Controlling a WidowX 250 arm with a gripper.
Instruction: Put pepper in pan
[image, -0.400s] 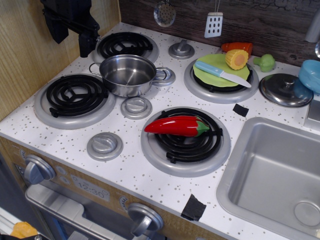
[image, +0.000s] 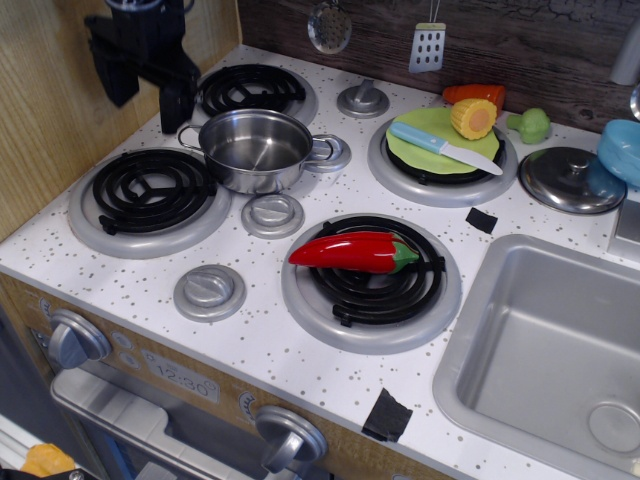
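Along the front edge of the bench, 2 oven knobs (image: 78, 340) are poking out below the top, with 2 bits of black tape (image: 388, 415) sticking nearer the sink (image: 540, 350), which is filling the front right corner. Just behind the front edge, the pepper (image: 355, 252) is lying flat across the front burner (image: 372, 282), stem pointing toward the sink, apart from everything and open to a grasp from above; nothing is touching it yet. Toward the left edge, the pan (image: 258, 150) is sitting upright and empty between the burners, its mouth facing up, ready to take the pepper. There are 4 burners in all and 1 pepper, 1 pan.

Farther back on the right, a green plate (image: 425, 135) is resting on a burner and is carrying 1 knife (image: 445, 148) and 1 piece of corn (image: 473, 118); 1 lid (image: 570, 180) is lying near the right edge.

At the back left corner, the gripper (image: 140, 85) is hanging above the bench, well apart from the pepper, its 2 dark fingers spread with nothing between them. By my judgement the reach toward the pepper is only starting.
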